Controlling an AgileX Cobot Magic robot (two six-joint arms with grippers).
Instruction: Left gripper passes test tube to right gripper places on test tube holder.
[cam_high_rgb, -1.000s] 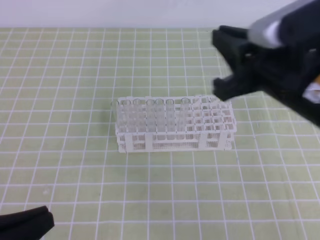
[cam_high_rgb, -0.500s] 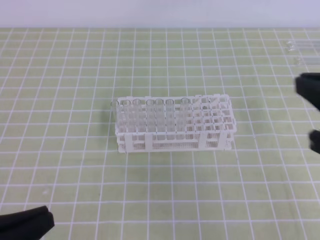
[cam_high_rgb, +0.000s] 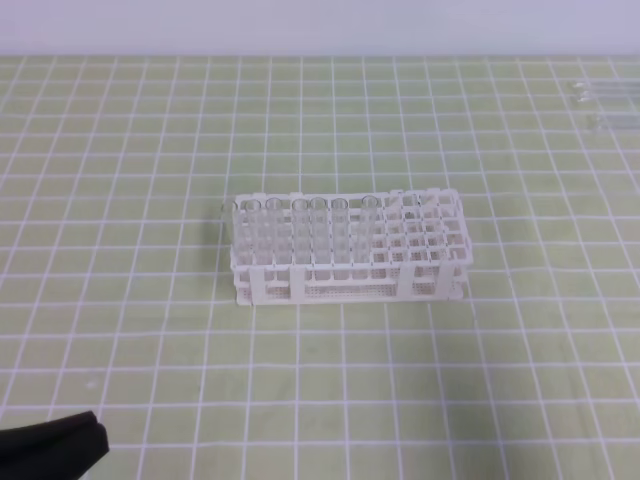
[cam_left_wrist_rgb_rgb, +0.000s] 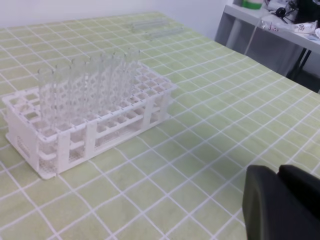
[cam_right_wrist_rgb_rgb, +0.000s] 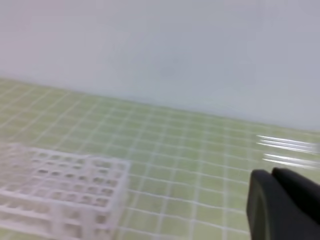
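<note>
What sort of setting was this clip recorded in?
Probably a lab-style test bench: a white plastic lattice rack holding clear glass tubes, on a green gridded mat, with an equipment-cluttered side table.

Left end effector cut off by the near-left corner of the high view — only a black wedge showing. In the left wrist view, cropped by the near-right corner too, fingers pressed together, tips out of sight.

Right end effector gone from the high view altogether; in its own wrist view, clipped at the near-right corner, fingers shut with a thin seam between.

Right wrist view blurred throughout — test tube holder smeared, cut off at the left and bottom edges, holes hard to count.

Spare clear tubes at the far right of the desk faint, clipped by the edge, number uncertain.
</note>
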